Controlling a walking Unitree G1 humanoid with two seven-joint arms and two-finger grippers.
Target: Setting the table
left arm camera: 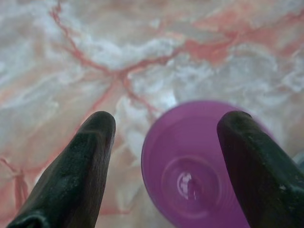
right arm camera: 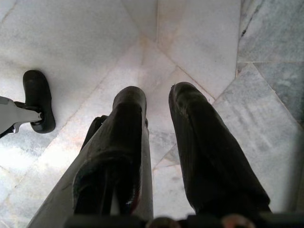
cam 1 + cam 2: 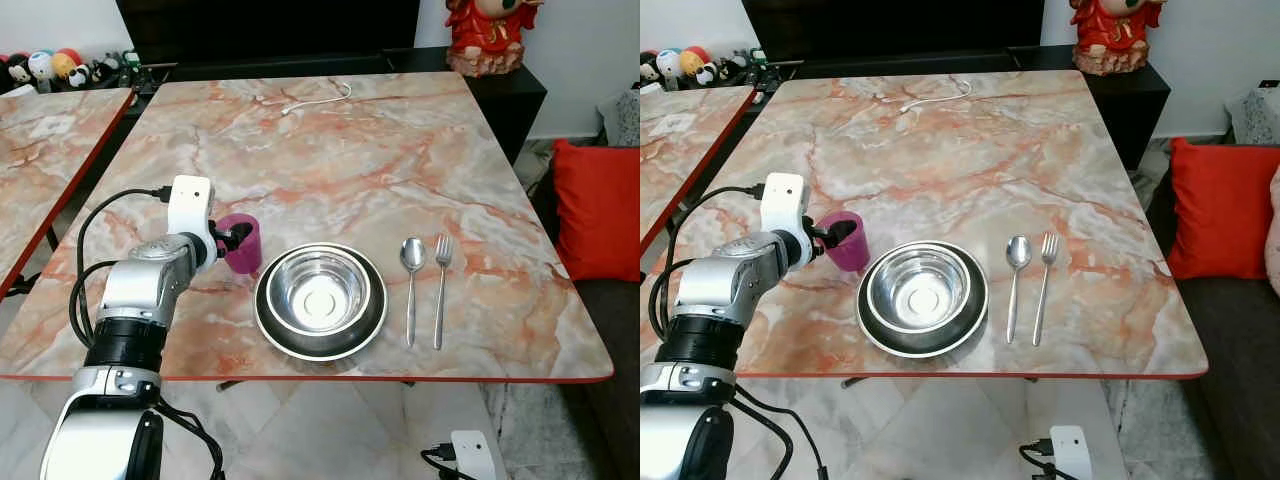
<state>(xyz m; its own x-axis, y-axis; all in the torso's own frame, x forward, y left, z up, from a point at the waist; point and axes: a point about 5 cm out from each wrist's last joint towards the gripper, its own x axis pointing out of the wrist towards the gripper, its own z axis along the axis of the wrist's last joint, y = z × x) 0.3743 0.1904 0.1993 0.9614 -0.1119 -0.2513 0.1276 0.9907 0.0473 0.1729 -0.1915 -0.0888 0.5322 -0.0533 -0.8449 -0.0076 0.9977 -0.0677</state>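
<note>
While the left tool (image 3: pixel 237 238) hangs at the rim of a purple cup (image 3: pixel 243 243) in the lower left of the frame, its two black fingers (image 1: pixel 76 171) stand wide apart, one at the cup's rim, one clear of it. The cup stands upright on the marble table (image 3: pixel 330 160), just left of a steel bowl (image 3: pixel 320 290) nested in a dark plate (image 3: pixel 270 330). A spoon (image 3: pixel 411 280) and fork (image 3: pixel 441 285) lie side by side to the right. The right tool (image 2: pixel 159 102), fingers narrowly parted, points at the tiled floor (image 2: pixel 71 42).
</note>
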